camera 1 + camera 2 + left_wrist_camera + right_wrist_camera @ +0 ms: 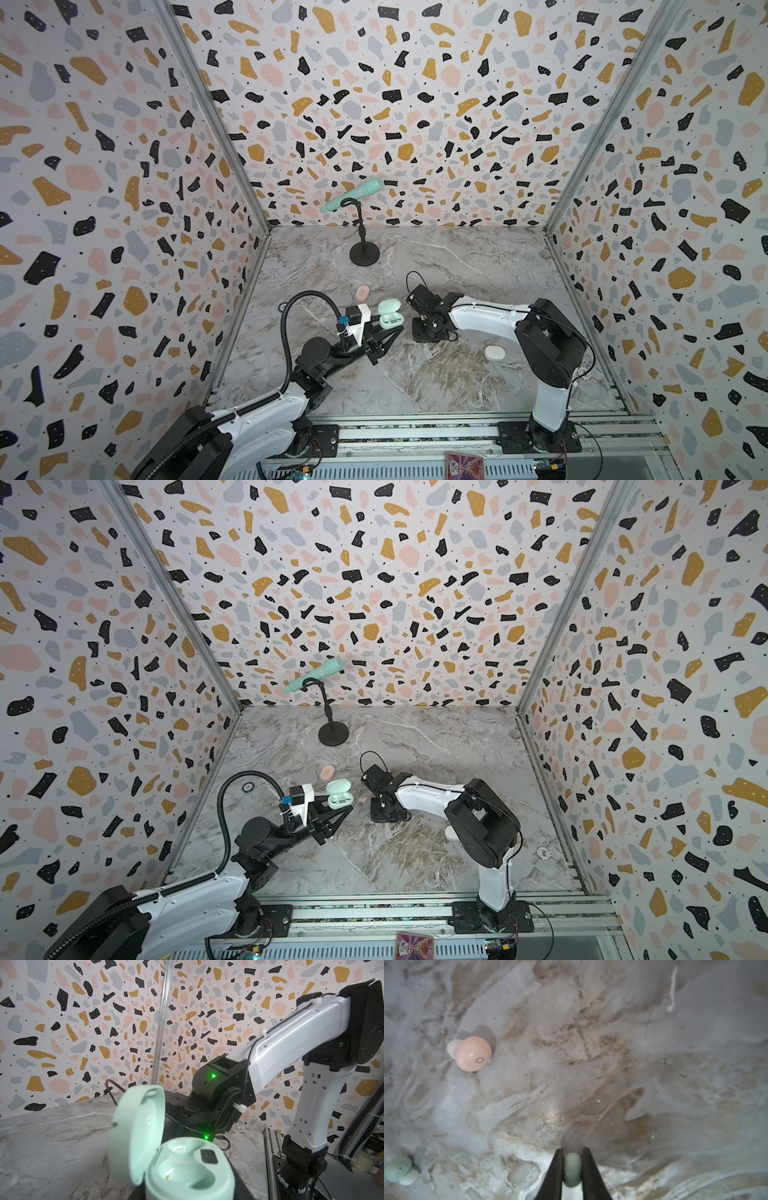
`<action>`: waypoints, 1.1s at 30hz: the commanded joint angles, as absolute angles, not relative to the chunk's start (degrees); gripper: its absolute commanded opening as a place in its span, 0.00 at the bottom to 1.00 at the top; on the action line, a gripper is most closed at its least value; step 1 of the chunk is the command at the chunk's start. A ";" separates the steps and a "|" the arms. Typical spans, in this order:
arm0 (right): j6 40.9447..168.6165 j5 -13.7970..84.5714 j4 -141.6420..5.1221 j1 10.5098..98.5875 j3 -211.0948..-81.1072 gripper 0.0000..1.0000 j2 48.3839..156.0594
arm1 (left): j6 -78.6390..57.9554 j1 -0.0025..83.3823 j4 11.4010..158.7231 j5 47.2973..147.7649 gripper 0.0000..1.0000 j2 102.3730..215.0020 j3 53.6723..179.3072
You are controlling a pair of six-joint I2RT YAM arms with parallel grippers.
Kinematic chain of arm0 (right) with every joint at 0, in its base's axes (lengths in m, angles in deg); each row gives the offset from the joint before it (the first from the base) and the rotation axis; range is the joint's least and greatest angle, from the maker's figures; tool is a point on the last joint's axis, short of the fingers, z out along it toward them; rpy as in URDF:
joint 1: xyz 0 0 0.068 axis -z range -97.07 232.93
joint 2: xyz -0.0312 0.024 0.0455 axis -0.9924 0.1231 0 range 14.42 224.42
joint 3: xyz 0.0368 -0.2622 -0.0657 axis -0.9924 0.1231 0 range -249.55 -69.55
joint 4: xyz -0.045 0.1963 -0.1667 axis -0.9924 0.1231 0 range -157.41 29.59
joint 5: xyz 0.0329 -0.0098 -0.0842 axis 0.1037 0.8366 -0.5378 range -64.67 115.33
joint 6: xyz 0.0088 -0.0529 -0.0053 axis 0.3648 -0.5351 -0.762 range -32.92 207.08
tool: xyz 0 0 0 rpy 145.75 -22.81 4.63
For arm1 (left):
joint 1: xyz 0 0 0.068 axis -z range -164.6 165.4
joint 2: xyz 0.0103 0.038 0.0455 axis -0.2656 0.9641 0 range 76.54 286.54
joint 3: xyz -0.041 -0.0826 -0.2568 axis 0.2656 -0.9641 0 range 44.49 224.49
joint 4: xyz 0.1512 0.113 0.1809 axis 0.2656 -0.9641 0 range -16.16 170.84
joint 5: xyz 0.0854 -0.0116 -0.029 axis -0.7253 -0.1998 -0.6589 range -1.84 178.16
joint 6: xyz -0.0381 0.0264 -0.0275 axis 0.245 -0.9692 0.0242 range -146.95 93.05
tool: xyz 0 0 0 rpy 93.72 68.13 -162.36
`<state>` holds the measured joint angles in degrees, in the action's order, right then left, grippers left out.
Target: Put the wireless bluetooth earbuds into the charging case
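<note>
Earbud (572, 1169) sits pinched in downward-pointing right fingers (553, 1174); left fingers (388, 332) grip open charging case (178, 1190)

The grey-veined marble tabletop (415, 374) carries a black round microphone-stand base (365, 254) at 12 o'clock; a closed pink case (363, 293) at 10 o'clock; a closed white case (494, 352) at 4 o'clock; a poker chip (543, 852) farther out toward 4 o'clock; a pink earbud (473, 1053) and a mint earbud (399, 1169) lie apart on the marble.
</note>
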<state>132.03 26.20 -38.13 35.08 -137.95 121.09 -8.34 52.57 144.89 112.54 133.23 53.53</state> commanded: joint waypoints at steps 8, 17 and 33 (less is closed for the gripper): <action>129.97 30.70 -40.23 38.92 -133.46 0.17 107.41 | -9.60 52.23 148.24 114.24 0.29 136.34 56.56; 125.00 39.44 -44.80 43.76 -129.76 0.17 91.82 | -10.03 52.23 151.34 116.65 0.29 141.75 60.84; 118.01 57.33 -42.64 46.79 -135.08 0.17 76.94 | -7.13 52.31 159.79 123.82 0.30 151.20 67.16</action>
<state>119.68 51.90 -43.03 46.57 -132.62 78.19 -8.03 52.57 153.05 121.02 150.76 65.48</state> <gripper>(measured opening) 0.172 0.422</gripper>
